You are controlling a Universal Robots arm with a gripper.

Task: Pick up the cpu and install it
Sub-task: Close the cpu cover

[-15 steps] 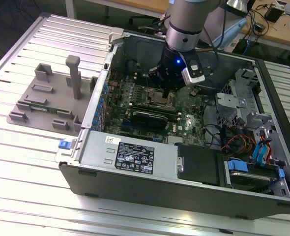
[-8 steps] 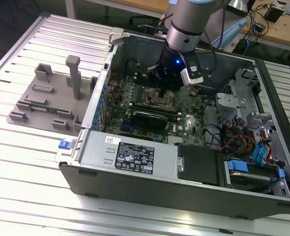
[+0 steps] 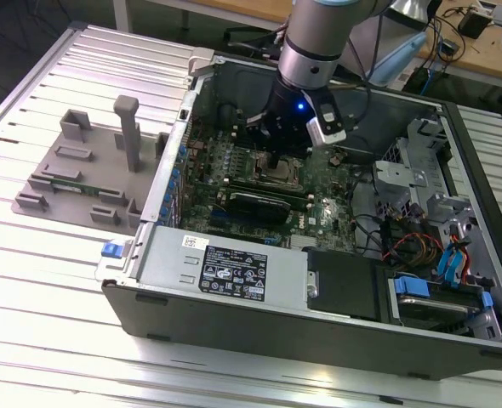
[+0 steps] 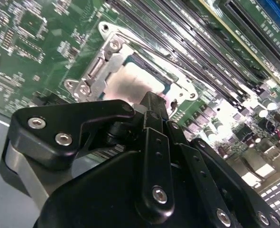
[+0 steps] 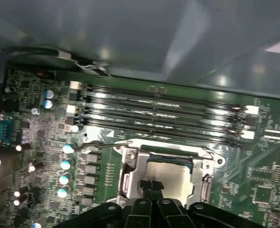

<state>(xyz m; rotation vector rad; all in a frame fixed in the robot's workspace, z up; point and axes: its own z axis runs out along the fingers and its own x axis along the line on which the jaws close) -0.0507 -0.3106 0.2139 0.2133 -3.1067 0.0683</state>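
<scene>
The cpu point(image 5: 173, 175) lies flat in the motherboard socket, its silvery top plate showing inside the metal socket frame point(image 5: 128, 167). The second wrist view shows the same cpu point(image 4: 129, 81) just beyond my fingertips. My gripper point(image 5: 152, 186) hovers right over the near edge of the chip, fingers pressed together with nothing between them. In the exterior view the gripper point(image 3: 282, 146) reaches down into the open computer case, directly above the socket and cpu point(image 3: 278, 173).
Memory slots point(image 5: 163, 111) run alongside the socket. The case wall point(image 3: 170, 174) stands at the exterior view's left, the power supply point(image 3: 225, 268) in front, and drive cages and cables point(image 3: 421, 221) at the right. A grey fixture point(image 3: 89, 170) sits outside the case.
</scene>
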